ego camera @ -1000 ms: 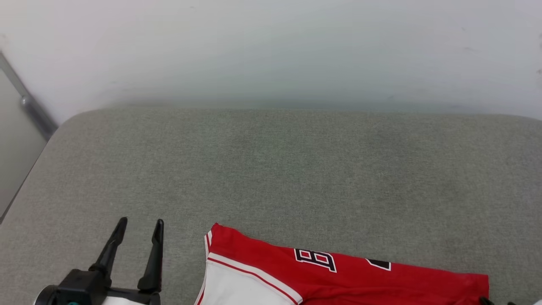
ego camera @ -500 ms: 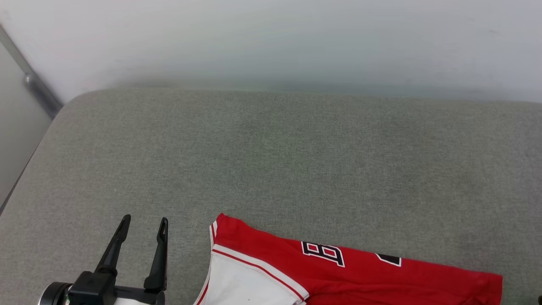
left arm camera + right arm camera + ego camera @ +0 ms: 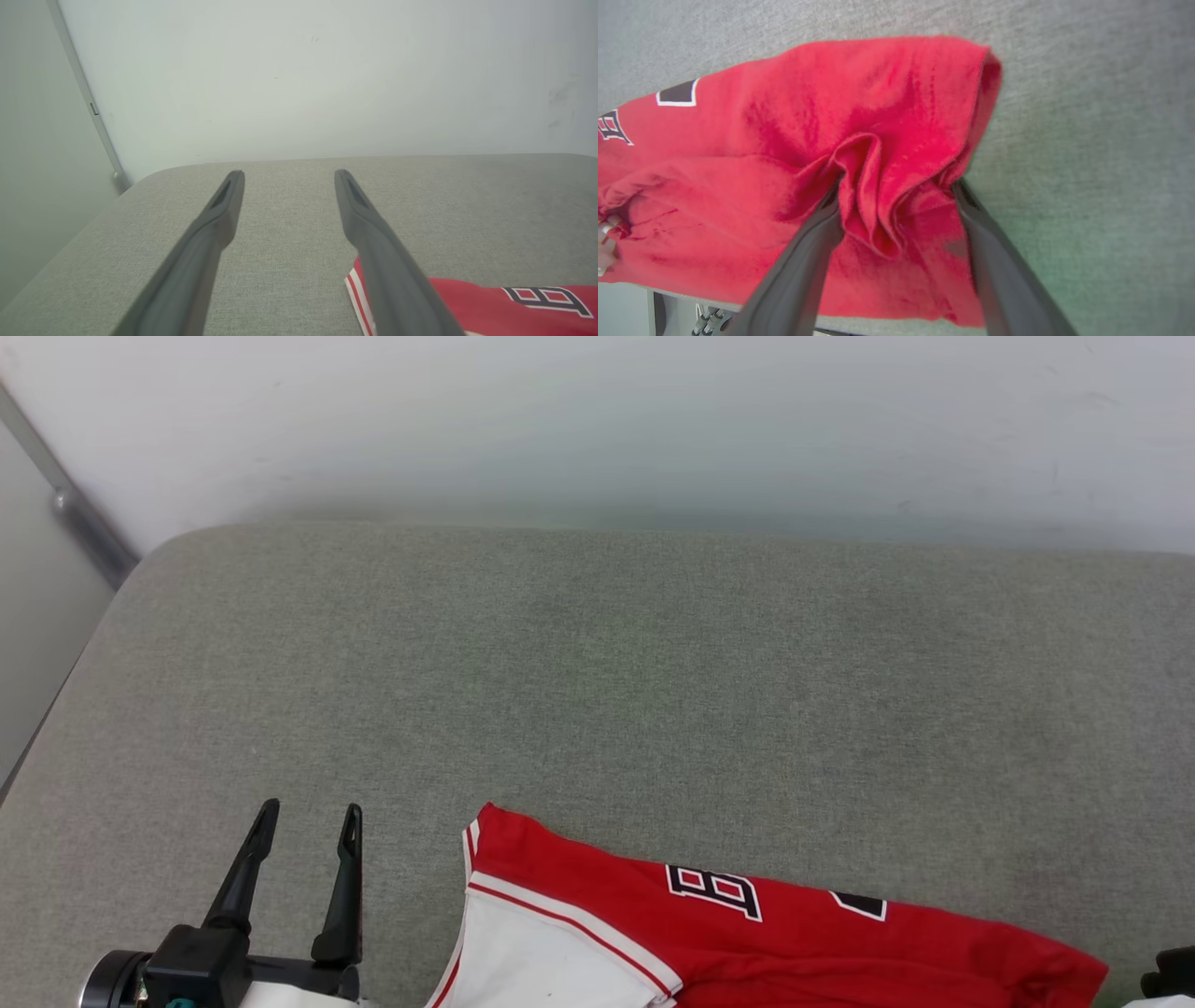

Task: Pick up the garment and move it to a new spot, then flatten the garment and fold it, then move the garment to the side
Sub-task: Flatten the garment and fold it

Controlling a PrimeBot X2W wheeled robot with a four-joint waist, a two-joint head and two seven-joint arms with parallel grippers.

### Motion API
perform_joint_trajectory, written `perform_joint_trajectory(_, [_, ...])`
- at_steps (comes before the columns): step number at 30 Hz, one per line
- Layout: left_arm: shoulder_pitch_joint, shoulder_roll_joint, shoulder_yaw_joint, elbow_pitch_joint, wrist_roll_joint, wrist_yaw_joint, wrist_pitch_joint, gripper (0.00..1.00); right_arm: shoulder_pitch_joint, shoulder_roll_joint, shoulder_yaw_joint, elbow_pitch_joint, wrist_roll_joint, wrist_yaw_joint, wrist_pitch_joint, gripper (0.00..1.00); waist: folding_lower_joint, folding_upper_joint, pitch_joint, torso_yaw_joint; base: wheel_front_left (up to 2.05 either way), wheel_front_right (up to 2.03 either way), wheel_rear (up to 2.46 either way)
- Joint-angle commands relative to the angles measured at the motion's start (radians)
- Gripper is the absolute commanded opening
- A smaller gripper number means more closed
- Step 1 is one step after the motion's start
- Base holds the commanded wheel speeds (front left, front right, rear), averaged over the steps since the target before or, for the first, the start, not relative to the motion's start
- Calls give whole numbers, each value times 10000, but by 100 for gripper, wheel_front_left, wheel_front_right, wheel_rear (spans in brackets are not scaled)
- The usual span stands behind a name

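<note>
Jersey garment [image 3: 747, 943], red with white sleeve, lies rumpled at 5 o'clock on the grey fabric surface [image 3: 597, 691]. At 7 o'clock, left claw [image 3: 311, 810]: spread wide, empty, beside the garment. At 4 o'clock, right claw [image 3: 897, 186]: spread wide astride a bunched red fold.

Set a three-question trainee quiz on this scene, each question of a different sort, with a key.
1. True or false: the left gripper is holding the garment.
2. Multiple choice: in the right wrist view, what lies between the fingers of the right gripper? A) a bunched red fold of the garment B) a blue towel C) nothing at all
3. Fill in: the garment's white sleeve lies at the end nearer the ___ gripper.

Key
1. False: it stands open beside the garment, with nothing between its fingers.
2. A
3. left
</note>
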Motion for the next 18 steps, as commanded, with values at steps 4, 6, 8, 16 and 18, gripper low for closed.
perform_joint_trajectory(4, [18, -132, 111, 35, 108, -94, -41, 100, 1, 620, 801, 272, 36, 191, -77, 0, 1, 0, -63, -71, 0, 0, 0])
perform_joint_trajectory(6, [52, -171, 156, 46, 159, -148, -41, 100, -49, 426, 669, 261, -65, 159, -340, 0, 1, 0, -112, -110, 0, 0, 0])
perform_joint_trajectory(8, [83, -209, 201, 43, 183, -169, -41, 100, -62, 200, 432, 277, -95, 105, -608, 0, 1, 0, -155, -149, 0, 0, 0])
perform_joint_trajectory(16, [61, -308, 235, -39, 314, -259, -41, 100, -464, -455, -617, 632, -703, 97, -1525, 0, 1, 0, -159, -295, 0, 0, 0])
perform_joint_trajectory(18, [41, -325, 252, -46, 336, -266, -41, 100, -620, -611, -998, 800, -919, 97, -1670, 0, 1, 0, -140, -324, 0, 0, 0])
